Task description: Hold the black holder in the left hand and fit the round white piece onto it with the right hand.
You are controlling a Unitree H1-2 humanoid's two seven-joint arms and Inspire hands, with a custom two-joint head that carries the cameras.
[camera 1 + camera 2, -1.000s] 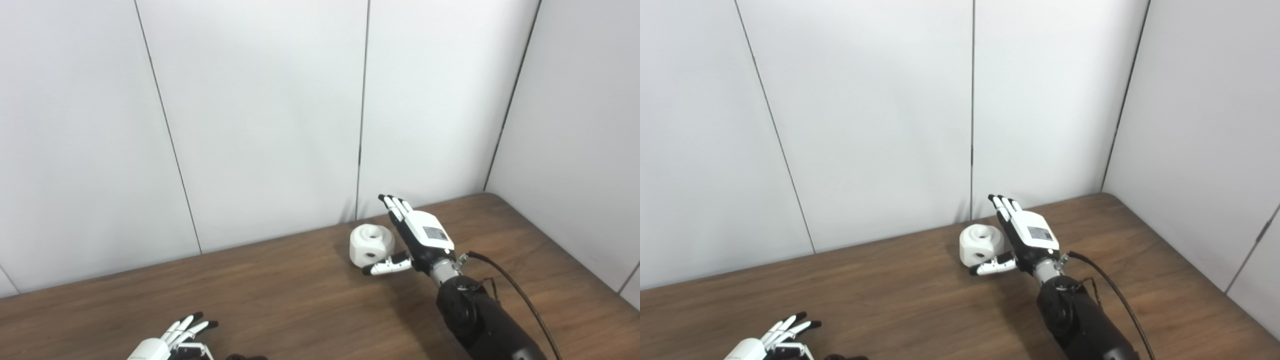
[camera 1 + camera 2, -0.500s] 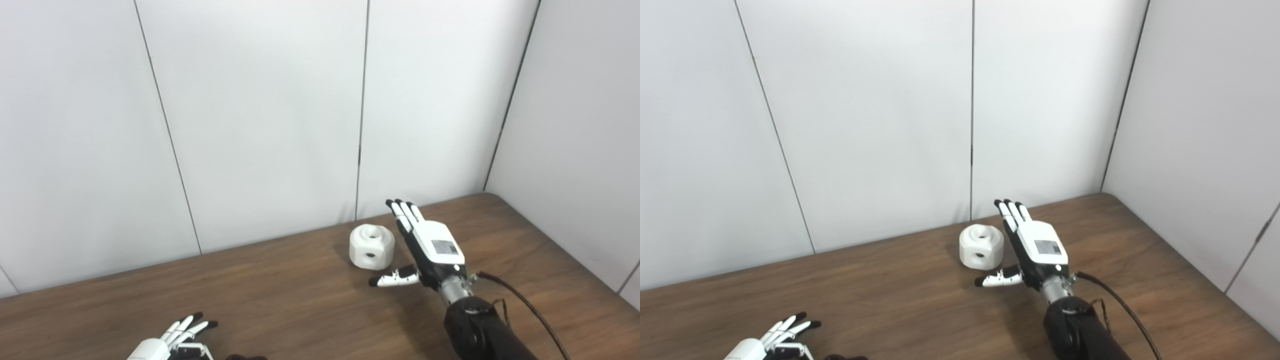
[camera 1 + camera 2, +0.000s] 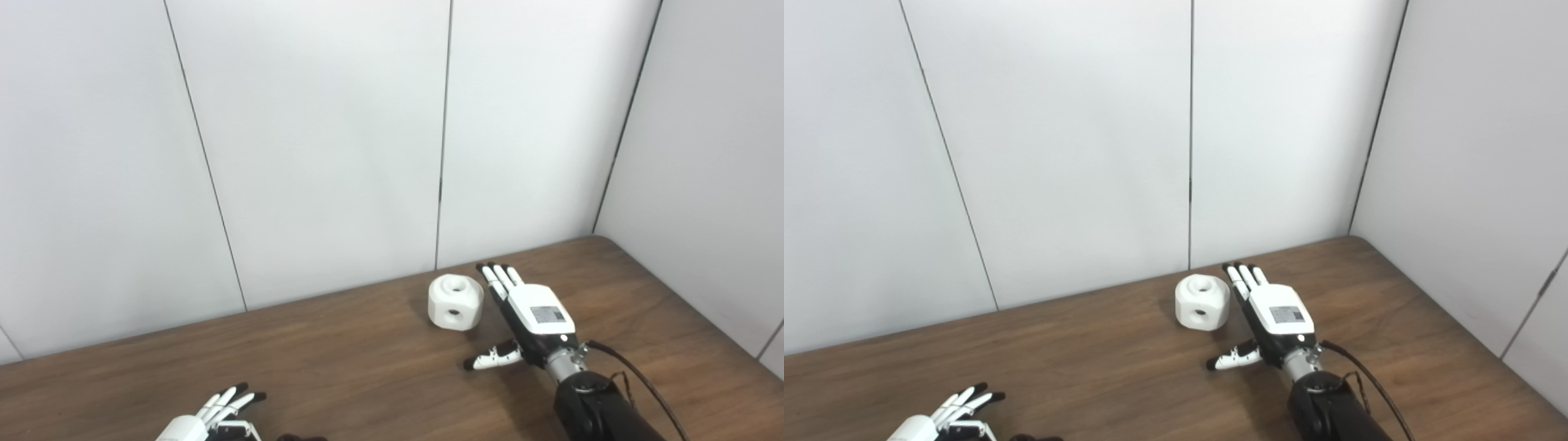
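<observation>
— Right hand (image 3: 531, 315) lies flat-open just beside the round white piece (image 3: 456, 302), fingers straight, thumb stuck out sideways, gripping nothing. That piece sits on the wooden surface (image 3: 343, 349) near the back wall.

— And the left hand (image 3: 211, 416)?

— Low at the near edge, fingers spread, nothing in it. Something dark (image 3: 300, 437) pokes up right beside it; I'd guess that is the black holder, but too little shows to be sure.

— So which step is this?

— Neither pickup looks done. I'd say the right hand needs to slide over and curl around the white piece, while the left closes on the holder.
</observation>
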